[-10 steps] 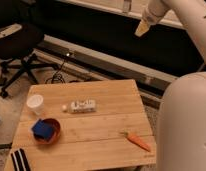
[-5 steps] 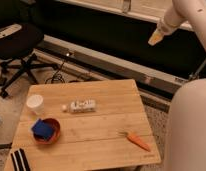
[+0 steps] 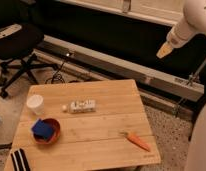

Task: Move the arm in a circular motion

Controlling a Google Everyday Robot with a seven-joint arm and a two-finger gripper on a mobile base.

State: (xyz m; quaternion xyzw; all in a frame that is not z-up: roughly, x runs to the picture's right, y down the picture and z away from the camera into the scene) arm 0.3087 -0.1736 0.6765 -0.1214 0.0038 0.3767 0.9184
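The white arm (image 3: 192,20) reaches in from the upper right of the camera view and tapers down-left. At its end the gripper (image 3: 164,51) shows as a small flat tan wedge, hanging in the air well above and beyond the far right corner of the wooden table (image 3: 106,130). It touches nothing. A thick white arm segment (image 3: 200,145) fills the right edge.
On the table lie a carrot (image 3: 136,141), a clear plastic bottle on its side (image 3: 81,106), a white cup (image 3: 35,104), a red bowl (image 3: 48,131) with a blue sponge (image 3: 41,128), and a striped object (image 3: 19,160). A black office chair (image 3: 16,45) stands at the left.
The arm tip has swung from the upper middle to the right and downward over the last second. Objects on the table have not moved.
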